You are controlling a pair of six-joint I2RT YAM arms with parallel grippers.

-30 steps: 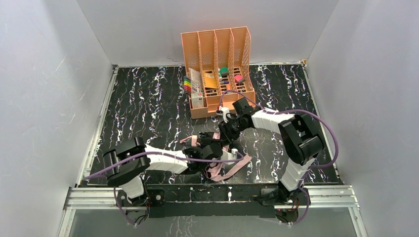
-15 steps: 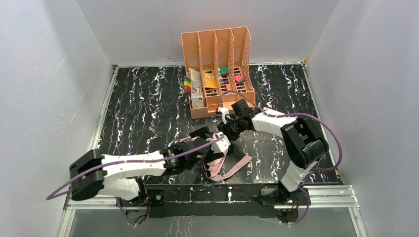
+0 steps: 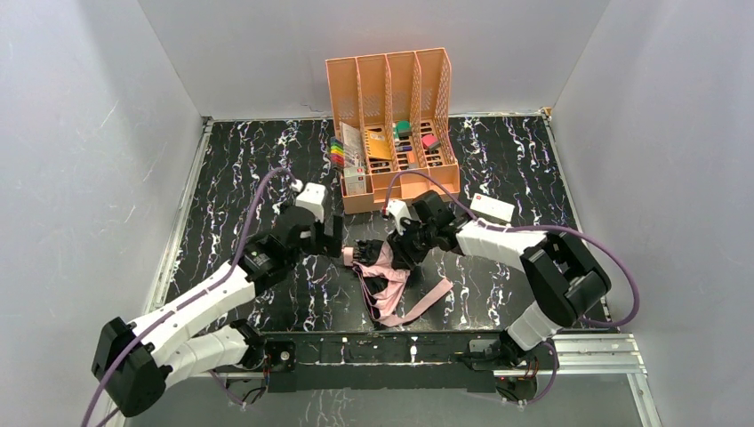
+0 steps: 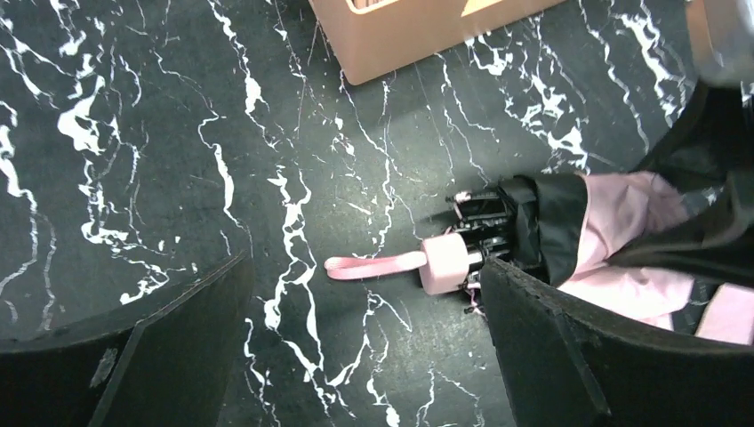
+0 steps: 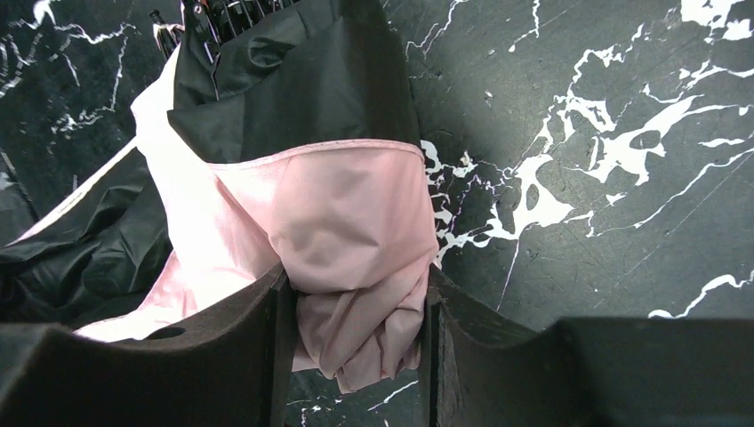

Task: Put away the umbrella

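The umbrella (image 3: 384,271) lies half-folded on the black marble table near its front middle, pale pink and black fabric bunched up. A long pink band (image 3: 427,302) trails to the right. In the left wrist view its pink handle cap (image 4: 445,262) and short pink strap (image 4: 373,264) point left, with the black rib ends behind. My left gripper (image 3: 331,231) hovers just left of the handle, open and empty (image 4: 364,347). My right gripper (image 3: 402,252) is shut on a fold of the umbrella's pink fabric (image 5: 356,258), pinched between both fingers (image 5: 356,356).
An orange desk organiser (image 3: 391,191) with markers and small items stands at the back middle, its base showing in the left wrist view (image 4: 427,36). Grey walls close off the left, right and back sides.
My left gripper opened, let go of the umbrella and swung up and back to the left of the handle. The right gripper kept its hold and stayed in place.
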